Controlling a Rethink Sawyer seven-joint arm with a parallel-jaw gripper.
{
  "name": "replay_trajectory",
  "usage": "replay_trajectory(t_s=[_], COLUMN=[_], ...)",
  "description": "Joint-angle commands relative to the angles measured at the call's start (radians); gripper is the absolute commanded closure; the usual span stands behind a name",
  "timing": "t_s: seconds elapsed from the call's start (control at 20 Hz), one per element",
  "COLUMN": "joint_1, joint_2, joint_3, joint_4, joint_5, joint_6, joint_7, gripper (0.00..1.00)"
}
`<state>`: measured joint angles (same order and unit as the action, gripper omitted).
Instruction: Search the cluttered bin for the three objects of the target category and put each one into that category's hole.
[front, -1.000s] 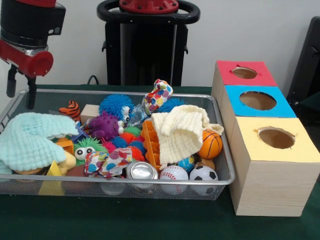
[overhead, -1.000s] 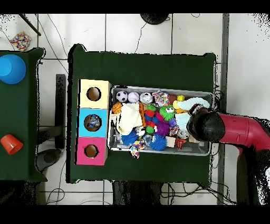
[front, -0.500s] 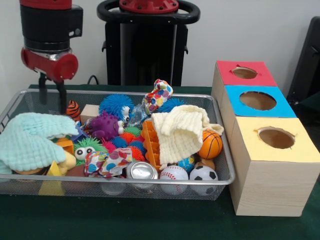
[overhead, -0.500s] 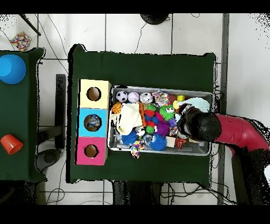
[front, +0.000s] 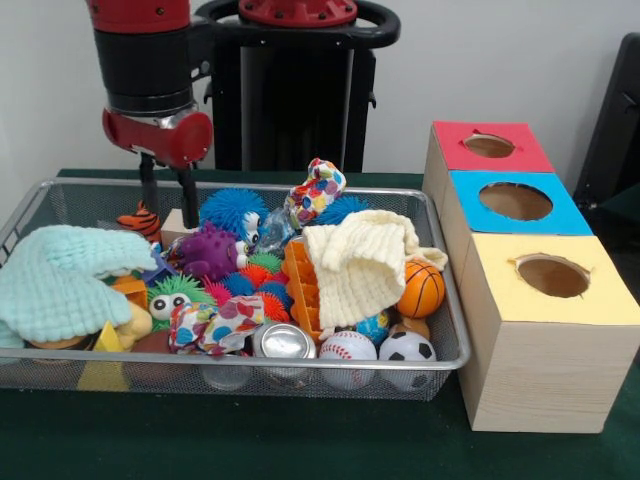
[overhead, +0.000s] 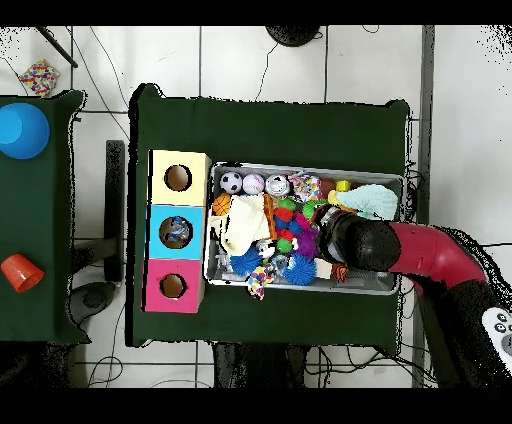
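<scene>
Bin: the wire mesh bin (front: 440, 365) sits on the green tabletop (front: 300, 450), its long axis running from 9 o'clock to 3 o'clock in the front view, and lies level with its open side up.
Bin contents: a pale green cloth (front: 60, 275) at the 9 o'clock end; a cream cloth (front: 360, 260) draped right of centre; a purple spiky toy (front: 210, 250), a basketball (front: 422, 290), a baseball (front: 347, 350), a soccer ball (front: 407, 348) and a can (front: 282, 342) among the clutter.
Boxes: three wooden boxes stand just beside the bin at its 3 o'clock end, topped yellow (front: 550, 280), blue (front: 515, 203) and red (front: 490, 147), each with a round hole.
Gripper: the gripper (front: 168, 200) hangs over the inside of the bin, left of centre, its two dark fingers (front: 187, 200) wide open and holding nothing.
Hidden: the cloths cover whatever lies under them; an orange striped toy (front: 140, 218) is partly behind the fingers; in the overhead view the arm (overhead: 420, 255) hides that end of the bin.
</scene>
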<state>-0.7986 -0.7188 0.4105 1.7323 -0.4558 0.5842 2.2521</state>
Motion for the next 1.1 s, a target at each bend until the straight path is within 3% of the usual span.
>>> replay_trajectory(t_s=[0.05, 0.25, 0.55, 1.1], joint_1=[0.029, 0.099, 0.113, 0.139], joint_2=[-0.035, -0.070, -0.054, -0.019], joint_3=[0.054, 0.001, -0.027, -0.051], joint_4=[0.110, 0.138, 0.116, 0.142], joint_5=[0.037, 0.072, 0.062, 0.106], joint_6=[0.014, -0.012, -0.025, -0.112], joint_7=[-0.033, 0.096, 0.072, 0.120], gripper=[0.00, 0.00, 0.00, 0.00])
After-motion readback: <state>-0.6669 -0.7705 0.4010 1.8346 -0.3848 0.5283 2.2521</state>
